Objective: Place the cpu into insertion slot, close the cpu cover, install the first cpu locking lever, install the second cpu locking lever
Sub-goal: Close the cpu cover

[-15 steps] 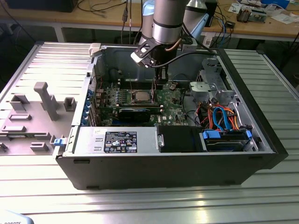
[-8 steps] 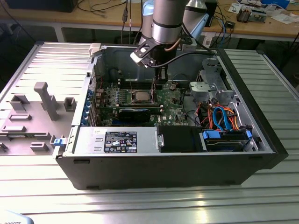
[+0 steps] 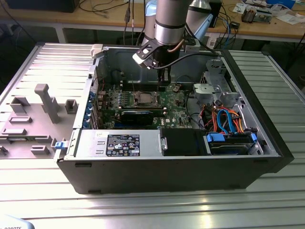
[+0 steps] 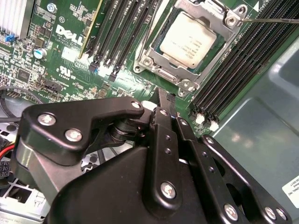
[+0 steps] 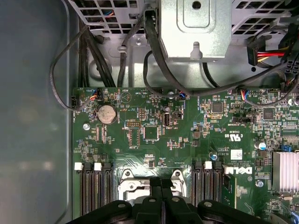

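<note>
Hovering near the insertion slot [image 4: 140, 60], fingers [image 4: 166, 100] together, empty. Seated there: cpu [image 4: 189, 37], cpu cover [image 4: 219, 46] down over it. Judged: first-lever step; calls for precise contact on thin lever rod [image 4: 271, 19].

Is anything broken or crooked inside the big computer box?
Nothing looks broken or crooked. In the second wrist view, the cpu lies flat and straight, with the silver cpu cover framing its edges. The tool hangs close beside it, above the green board.
</note>
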Available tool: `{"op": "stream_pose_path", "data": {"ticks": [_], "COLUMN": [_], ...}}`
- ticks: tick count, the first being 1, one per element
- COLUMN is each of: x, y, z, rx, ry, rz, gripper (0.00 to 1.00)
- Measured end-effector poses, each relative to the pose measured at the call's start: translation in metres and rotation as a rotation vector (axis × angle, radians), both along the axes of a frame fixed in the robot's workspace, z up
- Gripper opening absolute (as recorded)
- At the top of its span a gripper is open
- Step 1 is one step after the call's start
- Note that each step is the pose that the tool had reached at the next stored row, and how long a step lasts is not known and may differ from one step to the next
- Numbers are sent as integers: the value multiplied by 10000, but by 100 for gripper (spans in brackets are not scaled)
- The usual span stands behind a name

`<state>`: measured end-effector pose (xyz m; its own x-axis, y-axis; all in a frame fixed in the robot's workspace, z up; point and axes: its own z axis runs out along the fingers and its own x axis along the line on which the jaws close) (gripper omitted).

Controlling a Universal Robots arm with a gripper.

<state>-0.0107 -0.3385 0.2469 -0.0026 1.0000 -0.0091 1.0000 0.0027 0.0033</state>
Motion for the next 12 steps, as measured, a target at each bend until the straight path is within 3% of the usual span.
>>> {"op": "stream_pose_path", "data": {"ticks": [4,7,9,12], "x": [-12,-57,-76,-127], "y": [0,0,0,-2], "z": [-3,-19,-31,-87], "rx": [0,2,1,-1], "ry": [-8,-62,-64,-62], "rz": [4,7,10,34], "gripper": [11,11,11,11]}}
